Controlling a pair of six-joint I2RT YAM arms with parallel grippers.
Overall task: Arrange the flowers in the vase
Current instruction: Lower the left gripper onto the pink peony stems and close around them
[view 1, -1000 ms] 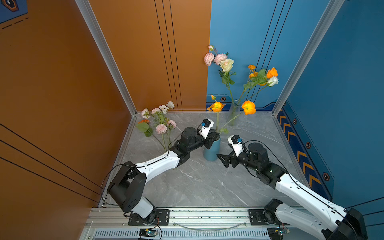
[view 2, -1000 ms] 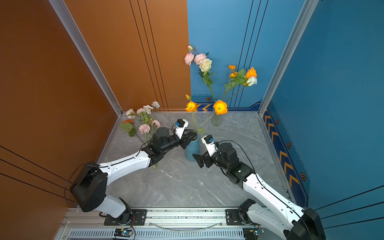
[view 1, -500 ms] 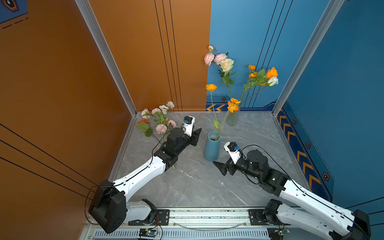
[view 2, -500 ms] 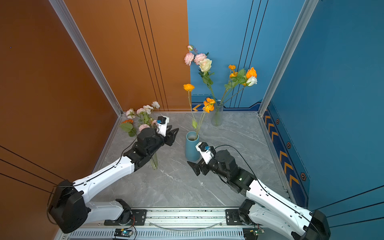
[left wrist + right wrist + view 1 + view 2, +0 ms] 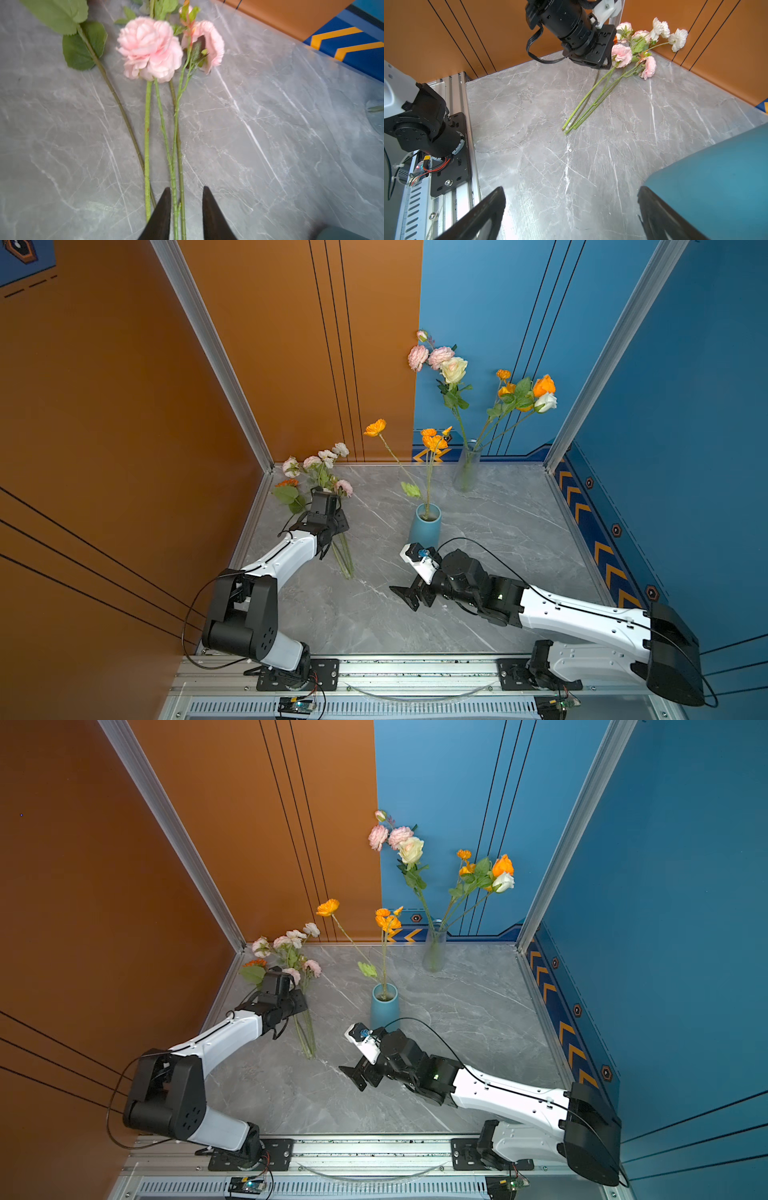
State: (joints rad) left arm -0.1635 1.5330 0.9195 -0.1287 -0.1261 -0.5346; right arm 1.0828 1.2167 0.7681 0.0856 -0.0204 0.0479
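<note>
Loose pink flowers (image 5: pixel 322 472) are lying flat on the marble tabletop (image 5: pixel 498 539) in the corner by the orange wall, blooms toward the corner and stems pointing toward the front rail. The left gripper (image 5: pixel 186 190) is sitting right over those stems, far nearer than the right. Its jaws are standing narrowly apart, still well above two thin green stems (image 5: pixel 176 145) lying below the gap. Further stems are lying just outside one finger. The right gripper (image 5: pixel 570 190) is hanging wide and empty just beside the blue vase (image 5: pixel 424 526). Judgement: closing now is likely to be taking nothing, as the stems are still below the jaws.
</note>
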